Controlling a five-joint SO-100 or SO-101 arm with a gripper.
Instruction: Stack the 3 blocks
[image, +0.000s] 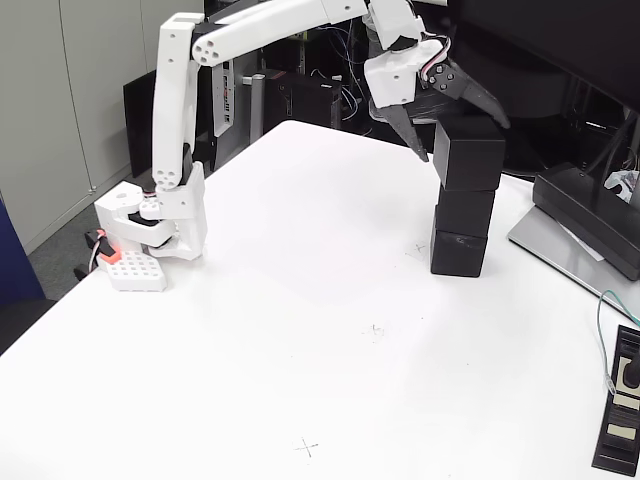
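Item: three matte black blocks, stacked in one column on the white counter (300, 330), fixed view. Top block (470, 152) sat directly below the fingers (460, 138) and partly between them; one dark finger came down past its left face, the other reached over its upper right edge. Fingers were spread apart, wider than the block, and seemingly not squeezing it; contact could not be confirmed. Middle block (466, 211) and bottom block (460, 253) lay straight beneath, farther below the fingers. Each block was a cube with no long axis of its own; the column's long axis ran vertical. The top block sat twisted and shifted slightly right of the two under it. Judgement: stacking looked complete or nearly so; a straight upward withdrawal would least disturb the column.
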